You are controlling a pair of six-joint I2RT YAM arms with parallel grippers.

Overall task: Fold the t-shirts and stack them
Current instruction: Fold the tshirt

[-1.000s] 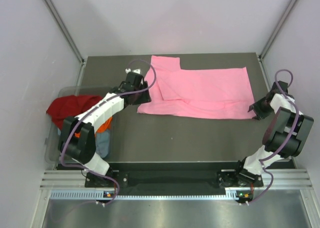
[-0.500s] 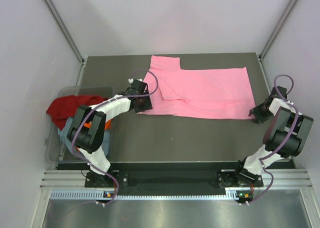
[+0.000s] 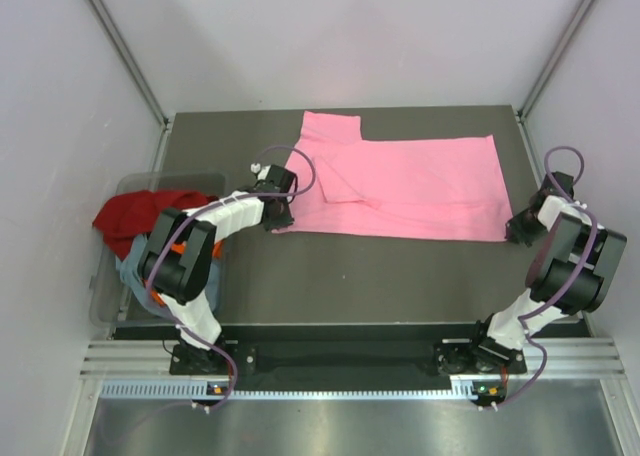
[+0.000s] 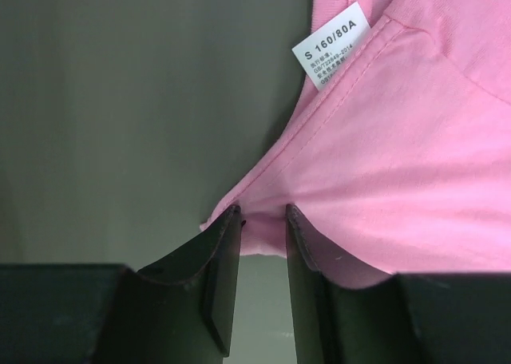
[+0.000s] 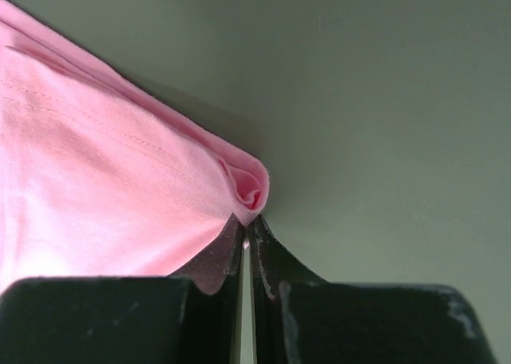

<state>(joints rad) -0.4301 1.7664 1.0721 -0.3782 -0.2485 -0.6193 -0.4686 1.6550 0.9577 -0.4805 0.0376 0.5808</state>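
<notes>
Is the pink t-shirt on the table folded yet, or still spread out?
Partly folded: the pink t-shirt lies flat as a wide rectangle, one sleeve doubled over it. The left claw and right claw each pinch a near corner.

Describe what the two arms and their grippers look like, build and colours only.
Both arms have white link shells with black joint housings, and a thin purple cable loops along each. The left gripper and right gripper carry flat, matte black fingers with slightly worn edges. No markings are legible.

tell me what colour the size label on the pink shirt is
White label with dark print, clearest in the left wrist view.
</notes>
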